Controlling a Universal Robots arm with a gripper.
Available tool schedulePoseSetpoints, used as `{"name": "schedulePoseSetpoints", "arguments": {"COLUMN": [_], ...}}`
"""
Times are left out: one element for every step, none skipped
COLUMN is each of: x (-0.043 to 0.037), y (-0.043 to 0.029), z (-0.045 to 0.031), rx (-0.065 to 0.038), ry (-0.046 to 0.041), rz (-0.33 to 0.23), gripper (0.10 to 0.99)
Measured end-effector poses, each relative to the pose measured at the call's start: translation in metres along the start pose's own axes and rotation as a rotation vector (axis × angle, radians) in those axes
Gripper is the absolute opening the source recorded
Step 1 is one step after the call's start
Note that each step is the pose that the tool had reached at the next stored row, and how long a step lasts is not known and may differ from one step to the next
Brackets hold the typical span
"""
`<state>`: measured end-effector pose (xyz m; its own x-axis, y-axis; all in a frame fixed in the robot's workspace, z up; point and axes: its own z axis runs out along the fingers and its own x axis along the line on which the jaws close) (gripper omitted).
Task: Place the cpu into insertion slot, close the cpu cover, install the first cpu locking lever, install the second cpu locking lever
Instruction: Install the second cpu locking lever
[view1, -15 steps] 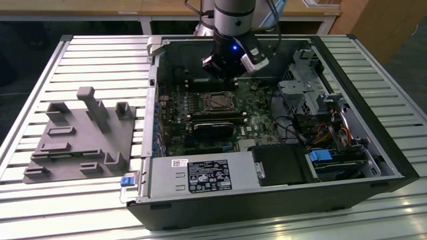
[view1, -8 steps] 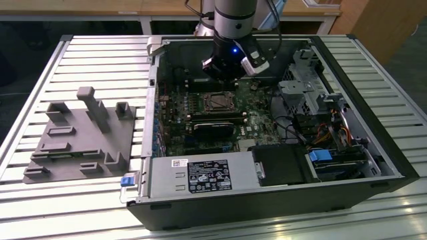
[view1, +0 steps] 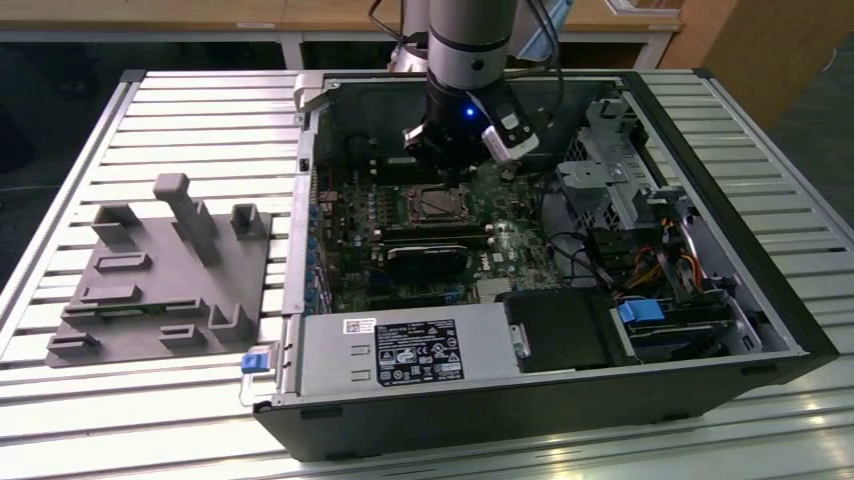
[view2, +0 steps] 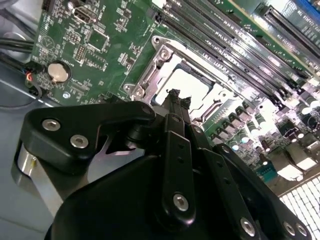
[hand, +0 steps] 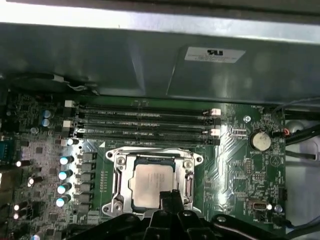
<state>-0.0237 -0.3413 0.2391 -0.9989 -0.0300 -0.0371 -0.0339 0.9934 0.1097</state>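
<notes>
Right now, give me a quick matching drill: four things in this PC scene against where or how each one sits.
Things:
1. cpu
2. cpu cover
3. gripper
4. grey fixture block

States:
A. on the slatted table, outside the case
B. closed flat around the chip
C. seated in the socket
D. low over the socket's edge

Pairs: 1-C, 2-B, 3-D, 4-A

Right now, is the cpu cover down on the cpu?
Touching, as far as shown. In the first wrist view the cpu cover lies flat around the cpu, whose silver top shows through its window, no gap visible.
</notes>
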Motion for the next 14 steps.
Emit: {"name": "schedulePoseSetpoints", "arguments": {"x": [0.0001, 0.0001, 0.0001, 0.0002, 0.0002, 0.0002, 0.0003, 0.0004, 0.0004, 0.0005, 0.0006, 0.0006, 0.0006, 0.0007], "y": [-0.0003, -0.0007, -0.0012, -0.0018, -0.0026, -0.0044, -0.0062, -0.0081, -0.0101, -0.012, -0.0138, -0.0152, -0.0165, -0.0175], "z": [0.0012, 0.0021, 0.0026, 0.003, 0.0032, 0.0032, 0.0031, 0.003, 0.0028, 0.0026, 0.0024, 0.0022, 0.0021, 0.0019], "rx": [0.0, 0.0, 0.0, 0.0, 0.0, 0.0, 0.0, 0.0, 0.0, 0.0, 0.0, 0.0, 0.0, 0.0], "ry": [0.0001, 0.0001, 0.0003, 0.0002, 0.0002, 0.0002, 0.0002, 0.0001, 0.0001, 0.0001, 0.0002, 0.0001, 0.0002, 0.0001], "rz": [0.0, 0.0, 0.0, 0.0, 0.0, 0.0, 0.0, 0.0, 0.0, 0.0, 0.0, 0.0, 0.0, 0.0], "gripper": [0.106, 0.106, 0.106, 0.106, 0.106, 0.106, 0.106, 0.106, 0.106, 0.106, 0.106, 0.106, 0.106, 0.106]}}
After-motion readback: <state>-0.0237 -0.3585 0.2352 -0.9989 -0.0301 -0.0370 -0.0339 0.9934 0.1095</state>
